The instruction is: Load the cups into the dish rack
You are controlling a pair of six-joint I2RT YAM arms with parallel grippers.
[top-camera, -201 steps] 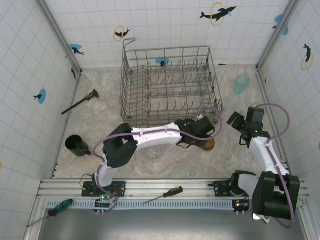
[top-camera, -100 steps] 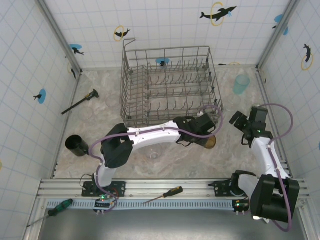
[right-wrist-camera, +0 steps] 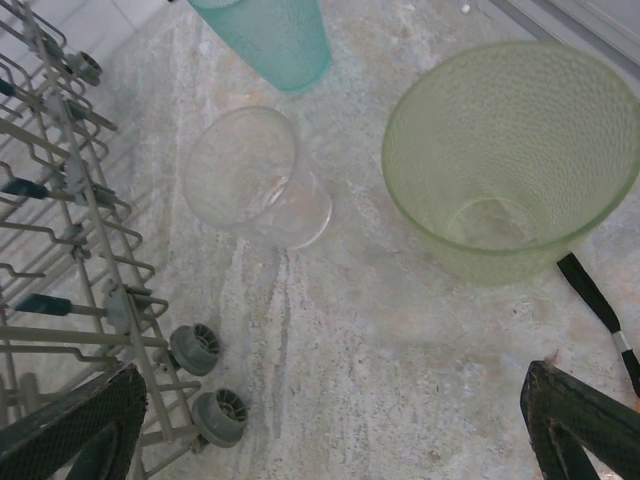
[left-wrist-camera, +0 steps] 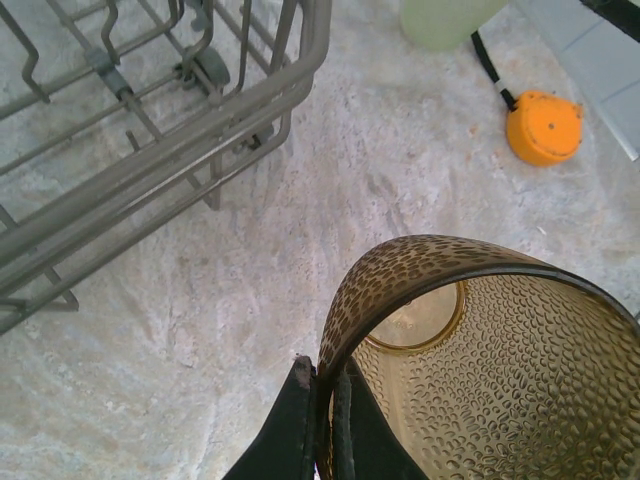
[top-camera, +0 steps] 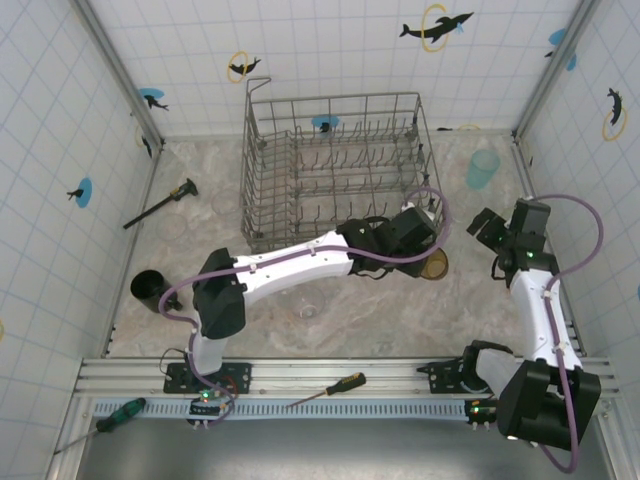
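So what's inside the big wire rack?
Just rows of upright tines inside the dish rack, no cups. The left gripper, shut on the amber cup, covers its near right corner.

Each arm was built of white links joined by black joint housings. The left arm [top-camera: 290,268] and the right arm [top-camera: 541,305] each rose from a black base [top-camera: 205,378]. A purple cable [top-camera: 178,292] ran in loose loops along the left arm, and a matching cable [top-camera: 588,215] ran along the right arm. A small green light [top-camera: 205,397] showed below each base. The left gripper [left-wrist-camera: 322,385] carried thin, flat black fingers [left-wrist-camera: 298,420]. The right gripper [right-wrist-camera: 330,400] carried broad black fingers [right-wrist-camera: 78,428] with a coarse, speckled surface.
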